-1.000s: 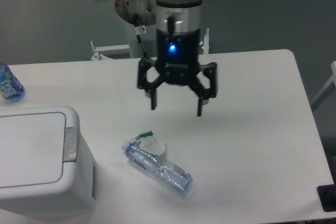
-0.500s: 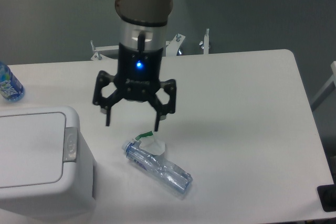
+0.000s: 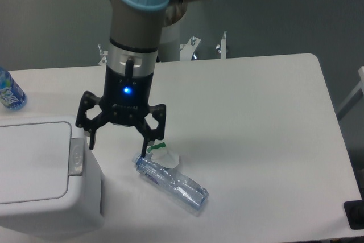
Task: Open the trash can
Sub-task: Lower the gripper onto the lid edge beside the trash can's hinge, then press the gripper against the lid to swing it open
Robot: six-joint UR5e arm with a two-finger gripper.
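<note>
1. Trash can (image 3: 40,183) sits at the near left corner of the bench (image 3: 267,118), lid flat and closed. Its grey push-button (image 3: 75,156) lies on the right rim, facing up. Task not yet accomplished.

2. Hand (image 3: 118,143) hangs spread and holding nothing, fingers pointing down. Its left finger tip appears just above and beside the button; its right finger tip stands near the neck of the crushed bottle (image 3: 170,180).

3. You should bring one finger squarely over the middle of the button before descending. As it stands, the nearer finger looks closer to the rim's outer edge than to the button's centre.

4. Consider drawing the fingers together first, so you press with a single firm point and the other finger stays off the bottle.

5. Descend straight and slowly. Button travel is likely short, and an off-centre push could slide off the rounded rim.

6. Lift clear promptly once pressed; the lid probably swings up, and the hand may stand in its path.

7. Blue bottle (image 3: 9,90) at the far left edge is well apart and needs no attention.
</note>
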